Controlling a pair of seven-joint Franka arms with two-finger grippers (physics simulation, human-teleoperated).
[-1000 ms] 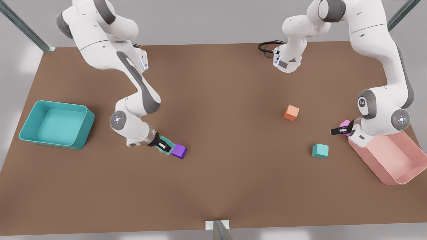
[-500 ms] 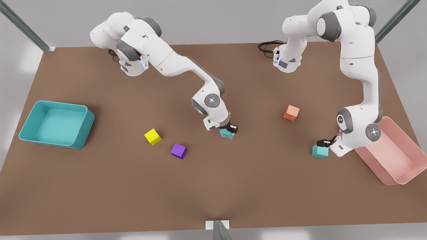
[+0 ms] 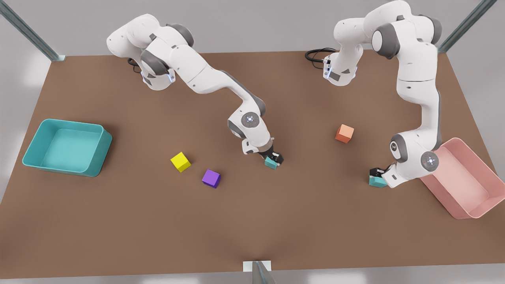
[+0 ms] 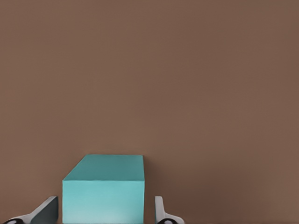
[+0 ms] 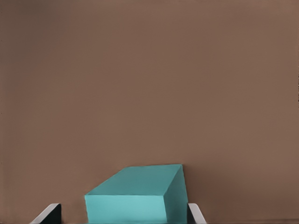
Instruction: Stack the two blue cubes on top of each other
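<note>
The left gripper [image 4: 106, 213] holds its fingers apart astride one small matte teal cube [image 4: 103, 191]; the right gripper [image 5: 124, 215], fingers likewise apart, straddles the second teal cube [image 5: 135, 193]. Both cubes rest well apart on the brown tabletop [image 3: 252, 221].

High front overview of table [image 3: 252, 221]; wrist cameras close, facing tabletop.

No readable text, labels, brand names, numbers or signs on anything in these frames
</note>
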